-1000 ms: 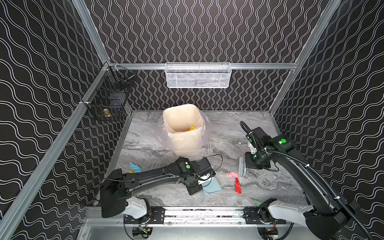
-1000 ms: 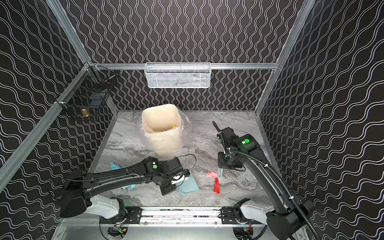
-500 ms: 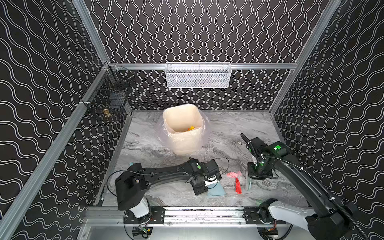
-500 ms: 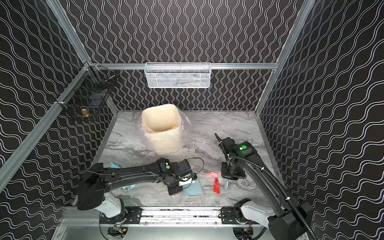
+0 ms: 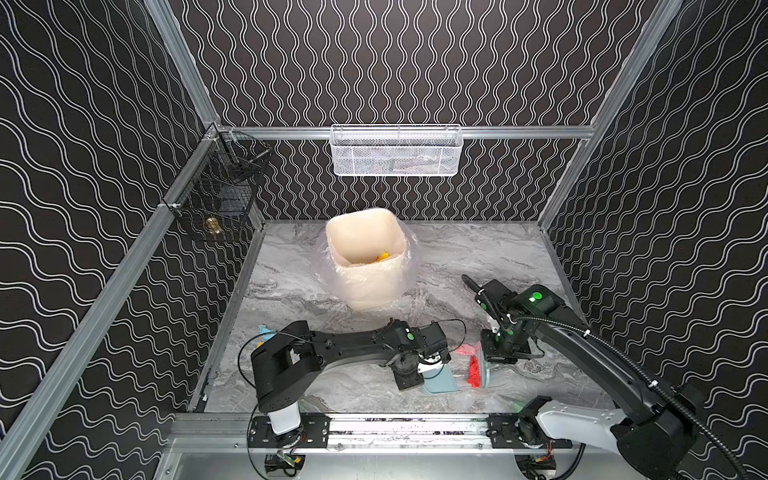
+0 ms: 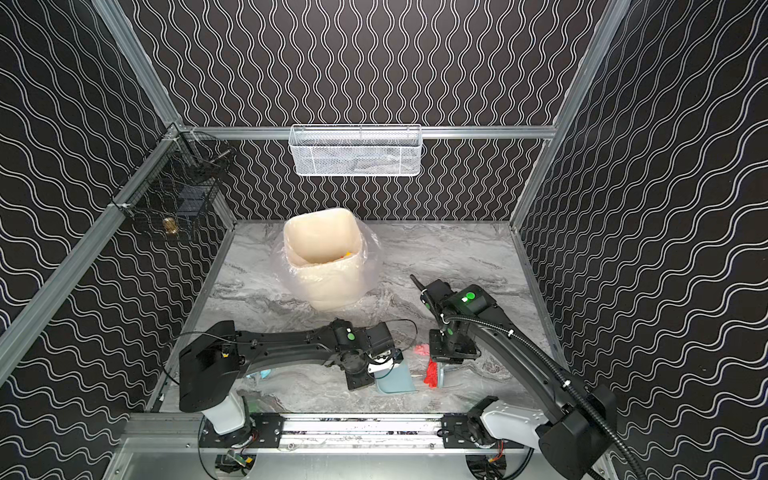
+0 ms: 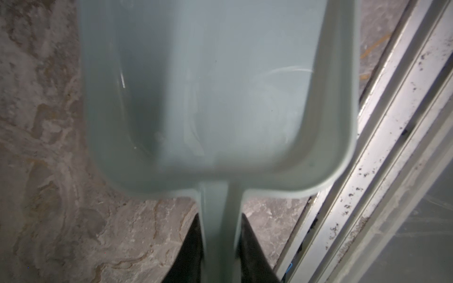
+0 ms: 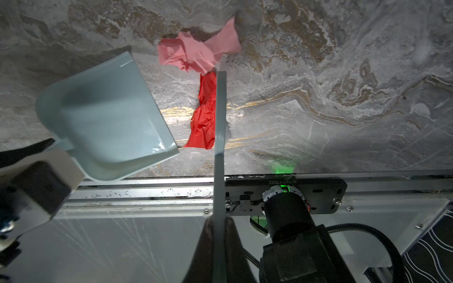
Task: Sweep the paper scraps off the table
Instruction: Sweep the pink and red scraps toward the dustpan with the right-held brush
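Rails (image 5: 395, 426) of aluminium cross the bottom of both top views, carrying the two arm bases. Just above them, on the grey marble table (image 5: 490, 257), the left gripper (image 7: 219, 218) is closed to a narrow gap on the handle of a pale blue dustpan (image 5: 440, 380). The dustpan lies low and centre in the frame with its open mouth turned to the right. The left wrist view shows the black fingers (image 7: 252, 245) pressed on either side of that handle.

To the right, the right gripper (image 8: 219, 219) is fully closed on a pale blue brush (image 8: 220, 117), seen edge-on in the right wrist view. Two of the paper scraps lie between pan and brush. A red scrap (image 5: 473, 370) touches the brush's side, just apart from the pan's lip. A pink scrap (image 5: 464, 351) touches the red one's far end.

At lower left, partly hidden behind the left arm, sits a light blue scrap (image 5: 266, 331). Farther back, at the frame's centre, stands a cream bin (image 5: 365, 286) lined with clear plastic, with yellow and orange scraps (image 5: 383, 256) in it. A white mesh basket (image 5: 397, 151) hangs on the back wall, and a black wire basket (image 5: 216, 203) hangs at upper left.
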You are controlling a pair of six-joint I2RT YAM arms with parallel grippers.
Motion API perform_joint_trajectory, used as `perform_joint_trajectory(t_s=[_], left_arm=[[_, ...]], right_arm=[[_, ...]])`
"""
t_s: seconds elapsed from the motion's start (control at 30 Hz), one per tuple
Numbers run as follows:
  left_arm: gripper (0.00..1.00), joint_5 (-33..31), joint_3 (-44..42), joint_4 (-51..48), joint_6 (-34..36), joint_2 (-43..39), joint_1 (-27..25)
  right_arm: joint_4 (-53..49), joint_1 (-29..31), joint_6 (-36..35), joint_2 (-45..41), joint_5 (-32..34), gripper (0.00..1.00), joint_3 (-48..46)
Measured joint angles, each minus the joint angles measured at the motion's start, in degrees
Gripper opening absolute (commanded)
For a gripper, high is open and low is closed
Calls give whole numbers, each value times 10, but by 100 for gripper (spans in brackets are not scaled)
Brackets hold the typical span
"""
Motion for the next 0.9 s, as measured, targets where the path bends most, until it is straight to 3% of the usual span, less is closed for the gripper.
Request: perform_joint_trajectory(t_s=[0.27,0.47,0.67,0.9], left_arm=[[2,0,0,24,-1,16,0],[2,0,-8,41,-5,17,0],[1,-2,-30,55,-34,-7,0],[1,-12,-57,59,-73,-46,0]], right_arm=[[32,84,30,44,-23,0,39],[13,94,29,50,-11,0,93],[-21,23,1,48,43,0,114],[-23,-30,-69,110,120,0,171]])
